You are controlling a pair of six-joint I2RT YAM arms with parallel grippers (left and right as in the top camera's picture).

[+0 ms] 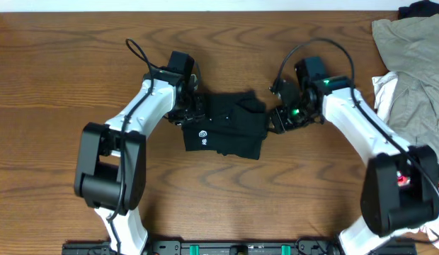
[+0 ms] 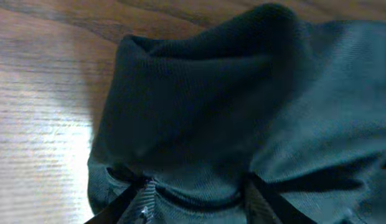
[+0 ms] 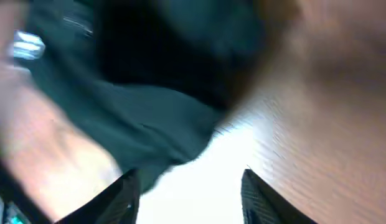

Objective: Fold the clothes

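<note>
Wooden tabletop (image 1: 64, 57), both arms reaching in toward its centre. Beige-khaki garment (image 1: 418, 71) is heaped at the far right edge, well apart from the work. The black garment (image 1: 230, 124) lies mid-tabletop between the two arms as a compact, roughly rectangular bundle, with a raised lump on its upper right part. Left gripper (image 2: 196, 186) sits at the bundle's left edge: jaws part open, cloth bulging into the gap between them, not pinched as far as I can judge. Right gripper (image 3: 188, 180) is just off the right edge: jaws also part open, bare wood between them, holding nothing, hem close beside one finger. White logo (image 1: 202, 134) faces up near the lower left corner. Risks, my judgement: the lump suggests loosely stacked layers, so a closing left pinch could take several plies and drag the fold open; a right-side push at the hem could shove the whole bundle sideways rather than lift it.
</note>
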